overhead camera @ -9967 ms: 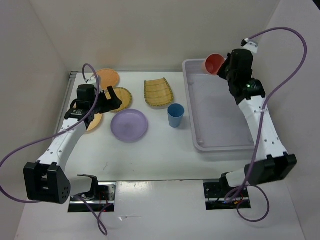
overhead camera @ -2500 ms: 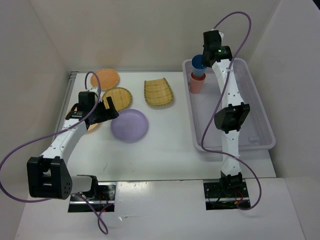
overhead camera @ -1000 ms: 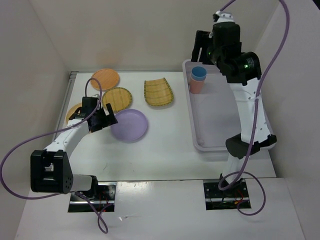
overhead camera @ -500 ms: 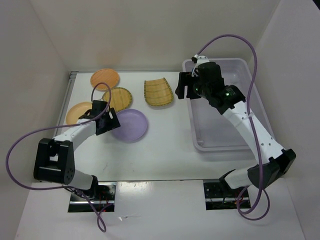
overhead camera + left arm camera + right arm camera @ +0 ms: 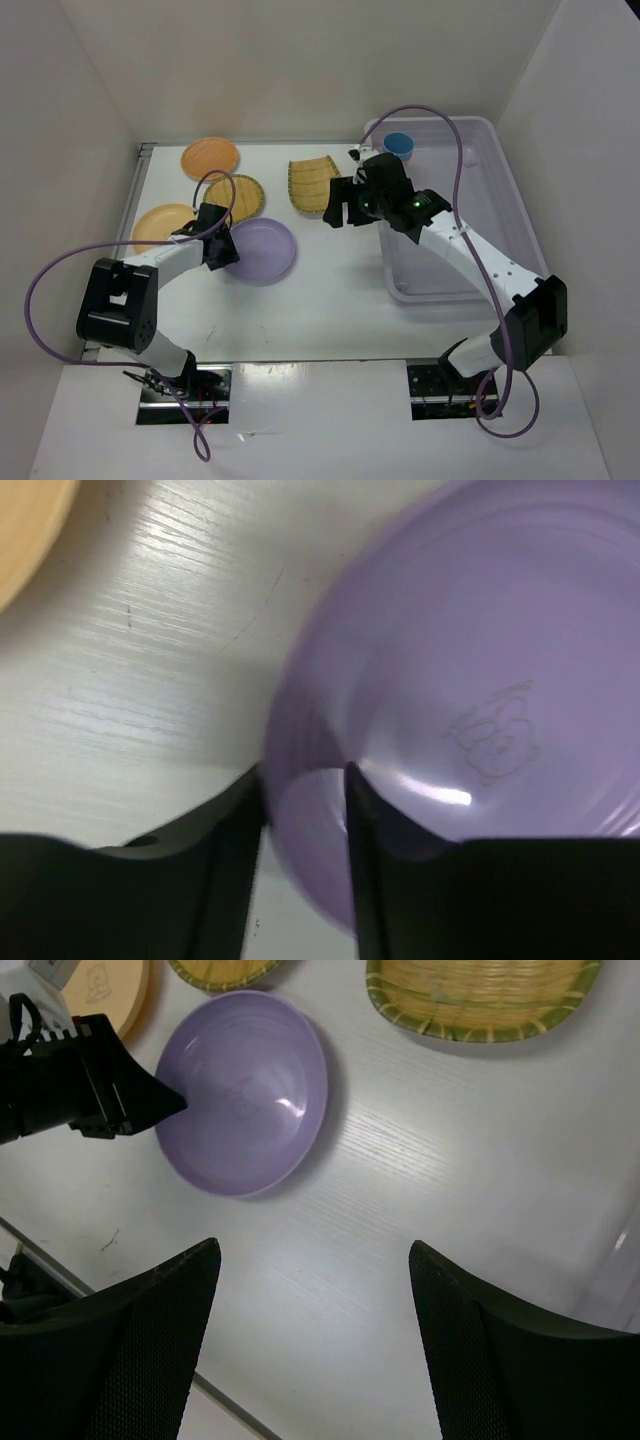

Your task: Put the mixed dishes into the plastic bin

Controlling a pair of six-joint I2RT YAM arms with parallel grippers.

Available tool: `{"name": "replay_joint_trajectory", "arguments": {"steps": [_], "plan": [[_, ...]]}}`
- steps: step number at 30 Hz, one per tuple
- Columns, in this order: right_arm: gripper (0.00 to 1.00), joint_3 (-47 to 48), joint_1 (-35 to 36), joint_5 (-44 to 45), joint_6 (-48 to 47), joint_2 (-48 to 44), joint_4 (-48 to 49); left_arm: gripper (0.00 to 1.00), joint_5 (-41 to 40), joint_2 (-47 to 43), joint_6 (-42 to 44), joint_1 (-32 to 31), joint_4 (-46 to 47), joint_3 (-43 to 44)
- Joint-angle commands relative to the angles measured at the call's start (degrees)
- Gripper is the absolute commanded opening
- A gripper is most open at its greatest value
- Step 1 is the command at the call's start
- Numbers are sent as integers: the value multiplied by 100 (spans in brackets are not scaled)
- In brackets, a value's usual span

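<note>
The left gripper [image 5: 302, 773] is at the left rim of the lavender plate [image 5: 480, 680], which lies on the table [image 5: 330, 290], well apart from the bin [image 5: 450, 296]; one finger stands outside the rim and one inside, but whether they already press it I cannot tell. The right gripper [image 5: 312, 1250] hangs over the table just beside the bin, its fingers spread wide and holding nothing; the blue cup [image 5: 399, 145] stands in the bin's far left corner; the orange plates [image 5: 210, 158] and woven plates [image 5: 238, 195] lie on the table beyond the lavender plate.
</note>
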Motion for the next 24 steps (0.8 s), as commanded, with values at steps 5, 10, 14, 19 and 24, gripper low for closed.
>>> {"name": "replay_joint_trajectory", "arguments": {"steps": [5, 10, 14, 19, 24], "plan": [[81, -36, 379, -123, 172, 430, 568, 13, 44, 19, -96, -30, 268, -73], [81, -36, 572, -123, 172, 861, 568, 0, 158, -409, 36, -30, -38, 76], [81, 17, 572, -298, 224, 1002, 637, 0, 159, -1183, 203, -30, -574, 357], [81, -36, 625, -606, 277, 1126, 831, 0, 729, -1984, 423, -30, -996, 621], [81, -36, 625, -826, 329, 1293, 946, 0, 1502, -2116, 423, -30, -1111, 709]]}}
